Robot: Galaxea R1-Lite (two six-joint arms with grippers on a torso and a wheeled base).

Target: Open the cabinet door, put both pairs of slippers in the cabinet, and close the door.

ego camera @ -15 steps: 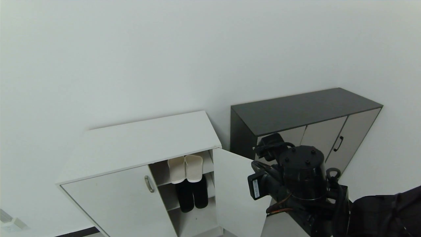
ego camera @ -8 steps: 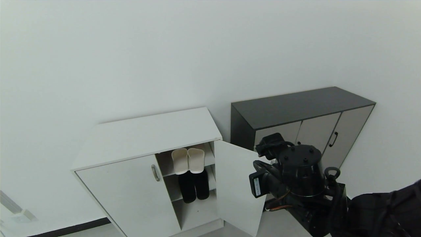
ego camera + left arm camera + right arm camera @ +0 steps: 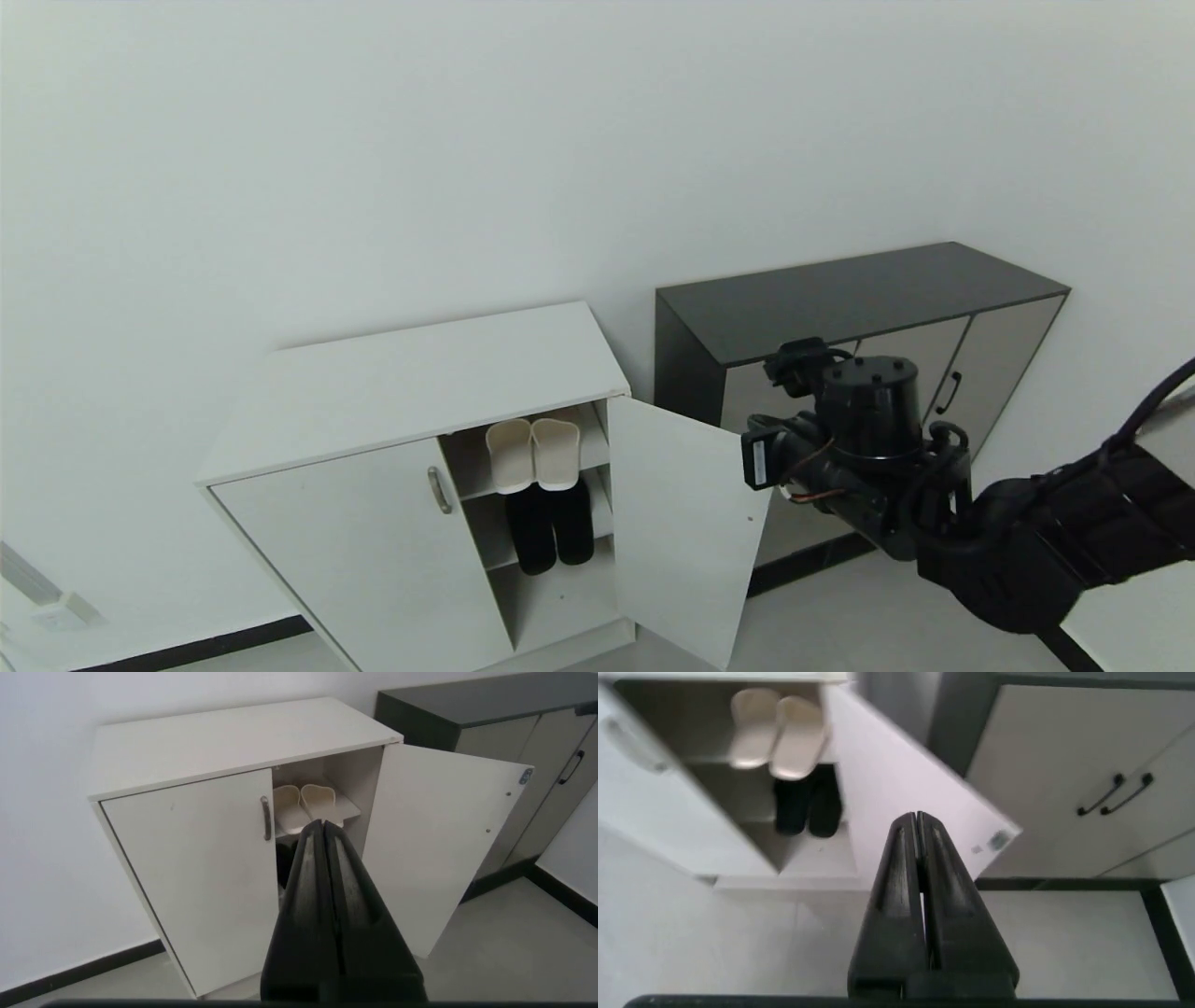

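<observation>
Cabinet: a low white wooden cabinet (image 3: 420, 373) with a flat top stands against the pale wall.
Right door: the cabinet's white right-hand door panel (image 3: 686, 532) stands swung out, showing the shelves inside.
Left door: the cabinet's white left-hand door panel (image 3: 364, 560) is shut flush, its small curved metal handle (image 3: 434, 489) at the edge nearest the opening.
Cream slippers: a pair of cream foam slippers (image 3: 534, 455) lies side by side on the cabinet's upper shelf.
Black slippers: a pair of black slippers (image 3: 551, 534) sits on the shelf directly below them, inside the cabinet.
Right gripper: the black right gripper (image 3: 918, 819) has its fingers pressed together, holding nothing, in front of the open door's free edge; whether it touches the door I cannot tell.
Left gripper: the black left gripper (image 3: 322, 826) is likewise pinched together and empty, held out in front of the cabinet's opening.
Neighbour: a dark grey cabinet with grey doors (image 3: 840, 294) stands just beside the white cabinet, on the open door's side.
</observation>
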